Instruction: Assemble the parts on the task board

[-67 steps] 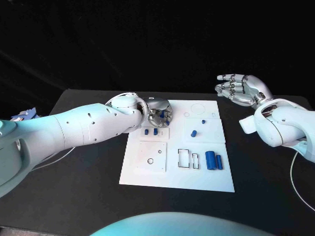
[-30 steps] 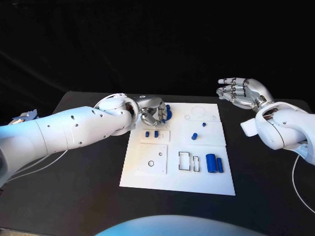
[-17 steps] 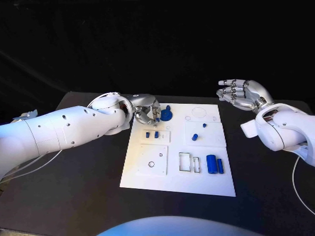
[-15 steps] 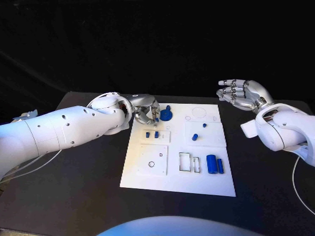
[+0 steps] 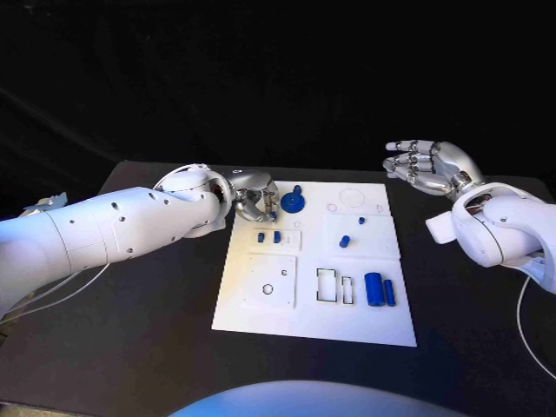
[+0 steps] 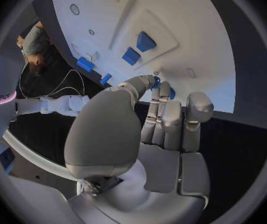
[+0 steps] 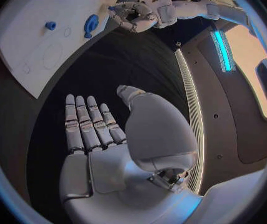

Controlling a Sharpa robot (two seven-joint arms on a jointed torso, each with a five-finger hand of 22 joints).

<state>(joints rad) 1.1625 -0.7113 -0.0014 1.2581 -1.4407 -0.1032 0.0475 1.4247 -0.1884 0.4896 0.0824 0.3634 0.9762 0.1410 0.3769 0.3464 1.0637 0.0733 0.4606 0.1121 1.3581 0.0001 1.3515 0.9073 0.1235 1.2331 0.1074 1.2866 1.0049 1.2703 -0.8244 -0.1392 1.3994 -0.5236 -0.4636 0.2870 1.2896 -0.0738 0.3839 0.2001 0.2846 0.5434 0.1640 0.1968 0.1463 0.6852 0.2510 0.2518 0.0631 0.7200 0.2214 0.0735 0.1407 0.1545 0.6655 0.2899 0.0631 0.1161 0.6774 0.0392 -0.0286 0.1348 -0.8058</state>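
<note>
The white task board [image 5: 306,308] lies mid-table. A round blue part with a knob [image 5: 294,201] sits on its far left corner, also seen from the right wrist [image 7: 91,24]. My left hand [image 5: 255,200] hovers just left of that part with fingers curled in and a small blue piece in them; a sliver of blue peeks past its fingertips [image 6: 160,86]. Two small blue pieces [image 5: 268,235] stand in a recess, two more [image 5: 343,241] lie mid-board, and two blue cylinders [image 5: 379,289] lie at the right. My right hand [image 5: 428,165] hangs raised beyond the board's right side, fingers spread and empty.
Rectangular slots [image 5: 332,285] and a round hole [image 5: 268,289] mark the board's near half. The black table [image 5: 141,295] reaches past the board on both sides. A thin white cable [image 5: 519,308] runs along the table's right side.
My left hand drew back to the left off the round blue part, which now lies on the board's far left corner. The right hand stayed put.
</note>
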